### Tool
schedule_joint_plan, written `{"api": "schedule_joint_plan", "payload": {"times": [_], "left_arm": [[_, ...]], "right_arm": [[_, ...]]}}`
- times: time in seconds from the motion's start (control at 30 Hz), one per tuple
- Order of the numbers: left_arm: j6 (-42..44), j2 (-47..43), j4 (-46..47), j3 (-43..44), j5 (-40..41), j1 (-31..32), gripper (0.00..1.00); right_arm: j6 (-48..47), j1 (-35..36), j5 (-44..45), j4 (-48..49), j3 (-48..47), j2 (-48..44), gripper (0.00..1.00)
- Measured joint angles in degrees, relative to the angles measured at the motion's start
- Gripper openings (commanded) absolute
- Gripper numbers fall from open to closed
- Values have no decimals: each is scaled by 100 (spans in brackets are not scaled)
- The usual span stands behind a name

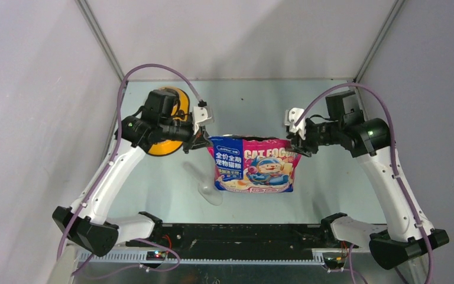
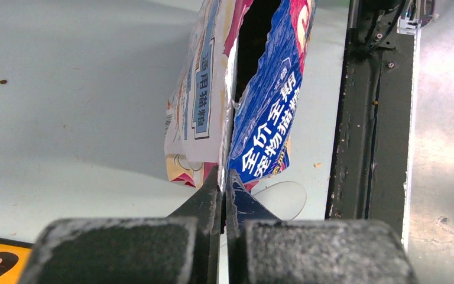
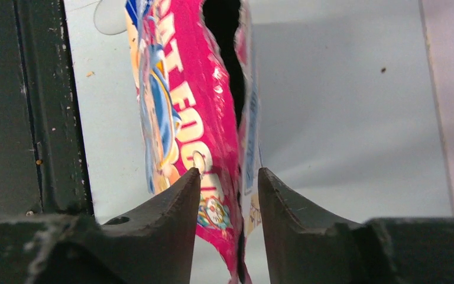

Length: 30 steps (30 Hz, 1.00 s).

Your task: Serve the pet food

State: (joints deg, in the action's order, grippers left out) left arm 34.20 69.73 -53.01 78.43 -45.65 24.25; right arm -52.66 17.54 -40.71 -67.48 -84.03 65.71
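Observation:
A pink and blue cat-food bag stands upright in the middle of the table, its torn top gaping dark. The pet food is hidden inside it. My left gripper is shut on the bag's upper left corner; in the left wrist view the jaws pinch the bag's seam flat. My right gripper is at the upper right corner. There the fingers stand apart on either side of the bag's pink edge, which hangs loose between them.
A yellow-orange bowl sits at the back left, partly behind my left arm. A clear plastic scoop lies on the table left of the bag. A stray brown crumb lies on the table. The black base rail runs along the near edge.

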Motion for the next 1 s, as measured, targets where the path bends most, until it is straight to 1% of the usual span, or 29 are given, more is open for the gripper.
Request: {"api": "schedule_joint_plan", "payload": {"times": [0.07, 0.17, 0.2, 0.23, 0.27, 0.33, 0.4, 0.43, 0.5, 0.57, 0.67, 0.77, 0.83, 0.87, 0.9, 0.93, 0.97, 1.0], "left_arm": [[-22, -15, -2, -2, 7, 7, 0], [-17, -28, -7, -9, 28, 7, 1], [-11, -33, -17, -11, 28, 7, 13], [13, -35, -24, -11, 31, 7, 22], [79, -35, -31, -11, 33, 11, 38], [221, -44, -72, -7, 74, 66, 51], [304, -50, -118, 48, 203, 214, 55], [348, -48, -114, 79, 254, 321, 56], [417, -15, -122, 177, 363, 575, 56], [498, 127, -144, 376, 424, 785, 53], [546, 494, -101, 656, 514, 1016, 42], [616, 876, -81, 800, 671, 1139, 34], [667, 1043, -90, 855, 811, 1163, 26], [682, 1071, -94, 859, 866, 1163, 24], [693, 1078, -98, 859, 942, 1163, 19], [708, 1073, -103, 859, 997, 1163, 16], [723, 1056, -105, 859, 1058, 1163, 12], [737, 1040, -111, 857, 1093, 1163, 10]], "right_arm": [[42, 256, 101, 83, 0, 0, 50], [85, 494, 256, 210, 0, 63, 50], [96, 542, 304, 240, 0, 120, 50], [103, 573, 341, 264, 0, 175, 50], [105, 599, 380, 286, 0, 256, 50], [107, 627, 437, 297, -2, 402, 49], [105, 649, 479, 297, -2, 507, 48], [105, 656, 492, 297, -2, 525, 47], [107, 680, 505, 295, -2, 527, 47], [107, 715, 507, 293, -2, 520, 46], [109, 756, 520, 293, -2, 520, 44], [103, 778, 564, 293, 11, 498, 42], [92, 787, 614, 291, 33, 476, 37], [63, 789, 651, 291, 50, 463, 33], [50, 789, 688, 291, 63, 448, 30], [17, 789, 739, 291, 76, 433, 24], [-9, 787, 782, 291, 85, 415, 21], [-46, 778, 813, 291, 85, 404, 15]]}}
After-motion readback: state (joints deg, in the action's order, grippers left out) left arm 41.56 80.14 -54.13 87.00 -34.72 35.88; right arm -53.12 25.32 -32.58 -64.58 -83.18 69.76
